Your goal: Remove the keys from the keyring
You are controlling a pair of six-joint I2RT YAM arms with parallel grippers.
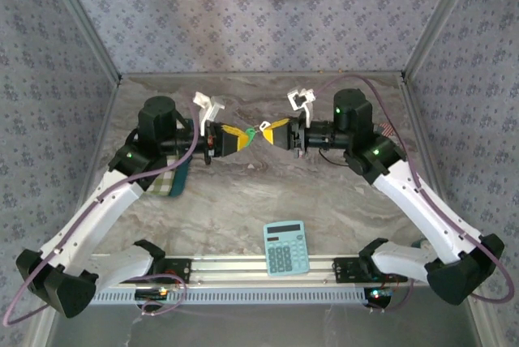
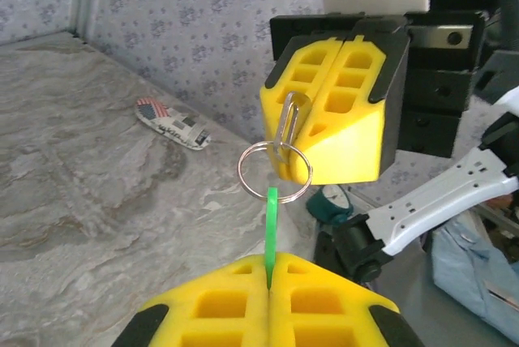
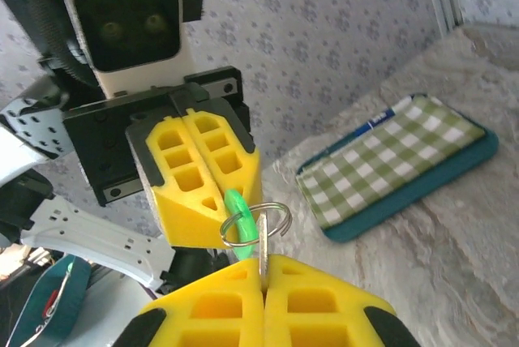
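Note:
The keys hang in the air between my two grippers, joined by a silver keyring (image 2: 274, 170) (image 3: 255, 221) (image 1: 261, 127). One key is a thin bright green piece (image 2: 271, 225) (image 3: 243, 216) (image 1: 250, 135). My left gripper (image 2: 269, 262) (image 1: 243, 139) is shut on its lower end. The other key is a flat silver one (image 3: 263, 246) (image 2: 285, 124), and my right gripper (image 3: 263, 262) (image 1: 270, 130) is shut on it. Both yellow finger pairs face each other tip to tip above the middle of the marble table (image 1: 243, 201), a few centimetres apart.
A light blue calculator (image 1: 285, 248) lies near the front rail. A green checked pouch with a teal edge (image 1: 172, 181) (image 3: 397, 160) lies under the left arm. A small flag-patterned item (image 2: 172, 124) lies near the right wall. Patterned walls enclose three sides.

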